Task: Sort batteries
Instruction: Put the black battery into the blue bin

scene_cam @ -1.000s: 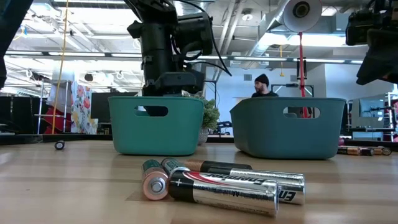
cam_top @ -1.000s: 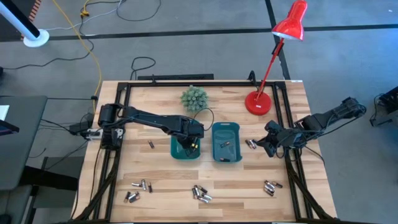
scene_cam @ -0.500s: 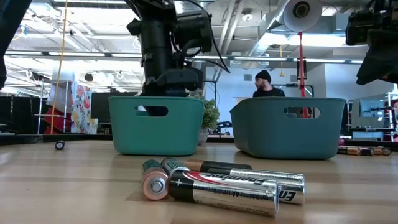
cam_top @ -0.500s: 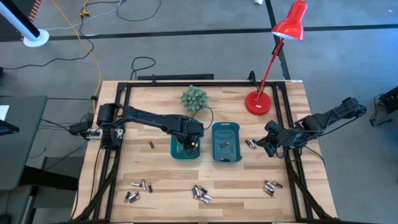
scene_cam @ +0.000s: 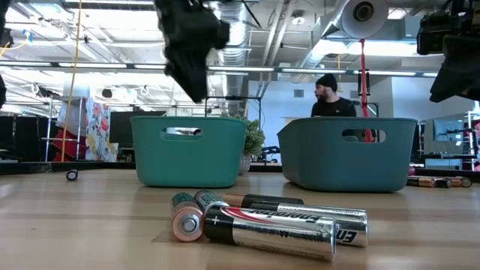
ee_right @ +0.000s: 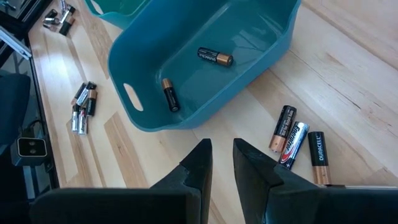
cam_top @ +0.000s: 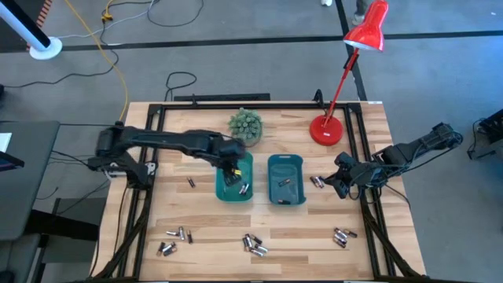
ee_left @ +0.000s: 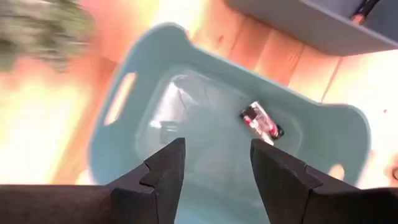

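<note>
My left gripper (cam_top: 230,167) hangs spread and empty over the left teal plastic bin (cam_top: 222,191) at the centre of the pale slatted wooden worktop (cam_top: 204,228). Small silver-and-dark cylindrical batteries (cam_top: 253,244) lie mostly along its 6 o'clock edge, some inside both bins. My right gripper (cam_top: 334,181) waits at 3 o'clock, slightly parted and empty; a red desk lamp (cam_top: 346,79) stands at 1 o'clock, and a person (scene_cam: 328,96) shows in the room beyond.

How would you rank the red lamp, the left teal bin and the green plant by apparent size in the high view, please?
1. Red lamp, largest, though its raised head sits nearer the camera.
2. Left teal bin.
3. Green plant, smallest.
</note>
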